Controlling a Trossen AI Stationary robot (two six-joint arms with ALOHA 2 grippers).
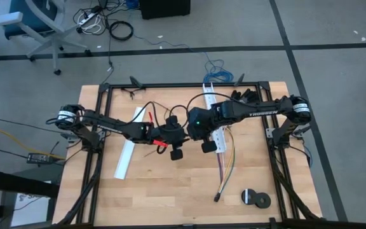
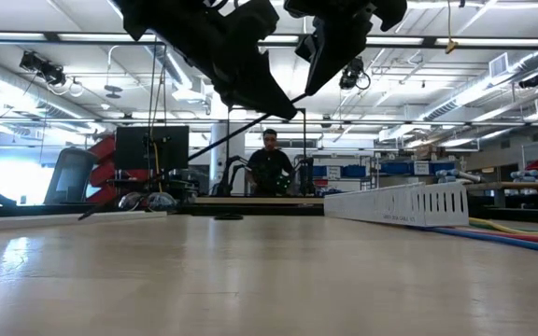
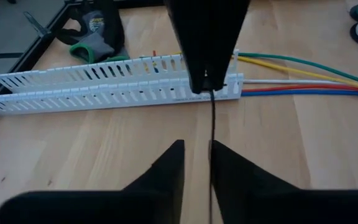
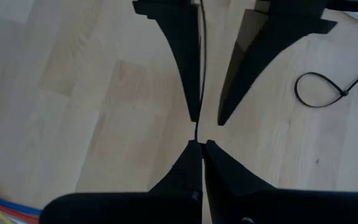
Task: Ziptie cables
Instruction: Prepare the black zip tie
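"TROSSEN" is read on the right arm (image 1: pixel 262 112). A straight black ziptie (image 3: pixel 213 124) is clamped in the shut right gripper (image 4: pixel 199 144) above mid-table; the left gripper (image 3: pixel 197 163) is seen narrowly parted around the same strip (contact cannot be told). The cables (image 1: pixel 227 159) come out of the end of the white slotted channel (image 3: pixel 104 90). A looped ziptie (image 4: pixel 321 88) and tape rolls (image 1: pixel 255 198) are noted nearby

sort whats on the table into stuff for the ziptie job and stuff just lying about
For the job: cables; ziptie pinched by the right claw between the left claw's fingers; looped ziptie.
Lying about: white slotted channel; tape rolls; glove.
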